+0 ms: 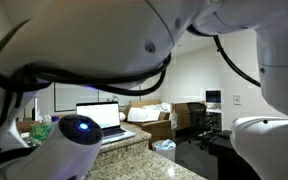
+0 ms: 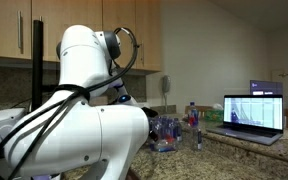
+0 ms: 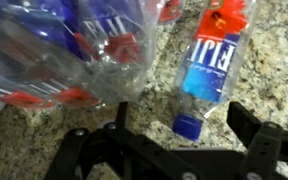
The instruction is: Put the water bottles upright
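Arm (image 2: 84,55) bends over the counter (image 3: 274,70), gripper (image 3: 179,118) pointing down, jaws wide apart and empty. A bottle (image 3: 212,60) lies flat beneath, blue cap toward the gripper, beside the wrapped pack (image 3: 74,50).

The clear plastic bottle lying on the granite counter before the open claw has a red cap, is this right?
No, the wrist view shows a blue cap. The clear plastic bottle lies on the granite counter before the open claw.

White arm (image 2: 84,110) fills the foreground; water bottles (image 2: 167,133) cluster on the counter (image 2: 234,152) near the laptop (image 2: 252,115)
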You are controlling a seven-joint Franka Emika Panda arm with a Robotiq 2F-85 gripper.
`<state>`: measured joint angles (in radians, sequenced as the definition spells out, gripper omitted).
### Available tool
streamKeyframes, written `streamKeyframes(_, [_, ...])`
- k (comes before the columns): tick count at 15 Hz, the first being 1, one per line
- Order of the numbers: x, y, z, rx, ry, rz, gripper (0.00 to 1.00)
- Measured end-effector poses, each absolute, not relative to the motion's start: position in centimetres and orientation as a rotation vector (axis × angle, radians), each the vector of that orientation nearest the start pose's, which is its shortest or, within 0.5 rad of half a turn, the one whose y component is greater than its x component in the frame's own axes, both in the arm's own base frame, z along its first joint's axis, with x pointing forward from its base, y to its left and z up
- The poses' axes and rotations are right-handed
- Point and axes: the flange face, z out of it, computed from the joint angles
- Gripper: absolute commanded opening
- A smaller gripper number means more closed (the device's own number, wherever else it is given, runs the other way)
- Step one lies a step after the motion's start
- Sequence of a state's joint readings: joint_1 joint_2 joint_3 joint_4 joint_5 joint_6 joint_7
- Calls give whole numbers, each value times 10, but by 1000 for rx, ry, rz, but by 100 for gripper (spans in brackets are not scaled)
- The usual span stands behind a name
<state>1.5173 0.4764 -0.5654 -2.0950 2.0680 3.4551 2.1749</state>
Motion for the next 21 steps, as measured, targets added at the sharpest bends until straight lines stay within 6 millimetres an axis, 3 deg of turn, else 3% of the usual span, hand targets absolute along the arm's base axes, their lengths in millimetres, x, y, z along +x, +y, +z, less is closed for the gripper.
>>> streamKeyframes(3, [383, 357, 259, 134, 2469, 256, 100])
streamKeyframes(12, [404, 342, 208, 189, 2629, 304, 100])
streamKeyframes(21, [436, 333, 213, 207, 2570, 266, 100])
